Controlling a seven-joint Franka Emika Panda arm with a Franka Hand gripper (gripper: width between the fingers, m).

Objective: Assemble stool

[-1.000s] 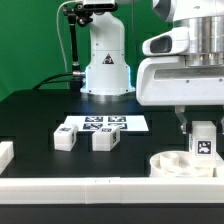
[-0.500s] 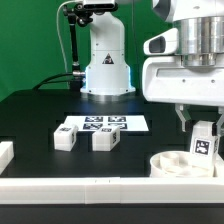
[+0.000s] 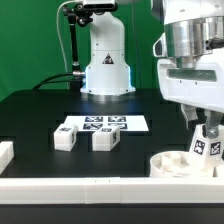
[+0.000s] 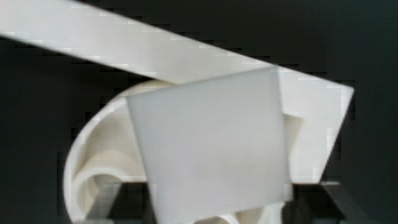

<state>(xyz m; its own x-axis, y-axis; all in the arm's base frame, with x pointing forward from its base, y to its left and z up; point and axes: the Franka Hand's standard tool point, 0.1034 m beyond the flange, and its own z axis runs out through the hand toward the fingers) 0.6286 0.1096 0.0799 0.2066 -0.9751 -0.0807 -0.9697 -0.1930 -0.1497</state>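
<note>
The round white seat disc [image 3: 184,165] lies on the black table at the exterior view's right, near the front border bar. My gripper [image 3: 207,138] is shut on a white blocky stool leg [image 3: 209,144] with a tag, held tilted just above the seat. In the wrist view the leg [image 4: 217,140] fills the middle between the dark fingers [image 4: 118,200], with the seat [image 4: 107,150] behind it. Two more white legs [image 3: 65,138] [image 3: 104,140] lie on the table at centre left.
The marker board [image 3: 101,124] lies flat behind the two loose legs. A long white border bar [image 3: 90,187] runs along the table's front edge, with a short white bar [image 3: 5,154] at the exterior view's left. The robot base [image 3: 106,70] stands at the back.
My gripper has turned, and the held leg now tilts over the seat instead of standing upright.
</note>
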